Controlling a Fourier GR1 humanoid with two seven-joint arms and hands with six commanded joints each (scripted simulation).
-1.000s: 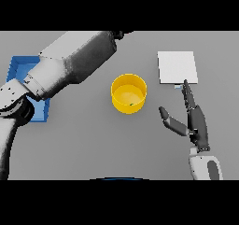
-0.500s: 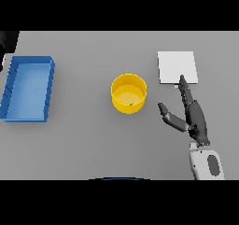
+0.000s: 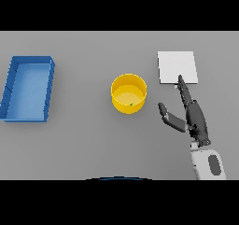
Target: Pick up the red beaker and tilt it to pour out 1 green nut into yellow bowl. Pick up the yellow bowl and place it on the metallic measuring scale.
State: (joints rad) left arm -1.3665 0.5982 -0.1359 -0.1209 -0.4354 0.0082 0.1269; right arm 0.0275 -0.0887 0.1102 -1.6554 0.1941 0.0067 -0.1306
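Only the right hand (image 3: 195,119) shows in the head view; the left hand lies outside it, and so does the red beaker the task names. The right forearm is cut off by the lower edge of the scene. A small dark green speck sits inside the round yellow bowl (image 3: 129,94), against its near wall, too small to make out as a nut with certainty.

The yellow bowl stands upright near the middle of the grey table (image 3: 84,144). The flat, square, pale metallic measuring scale (image 3: 177,67) lies toward the far right of the table, apart from the bowl. An open blue rectangular tray (image 3: 28,87) lies by the table's left edge, well apart from the bowl.

The right hand rests between the scale and the table's near edge, to the right of the bowl and not touching it. Its fingers are straight and held together, pointing toward the scale with the tip at or just over the scale's near edge; the thumb is spread out toward the bowl. It holds nothing.

Compared with a second ago, the left arm that stretched across the tray and the far left of the table is gone, and the tray is fully uncovered. The bowl, the scale and the right hand lie much as they did.
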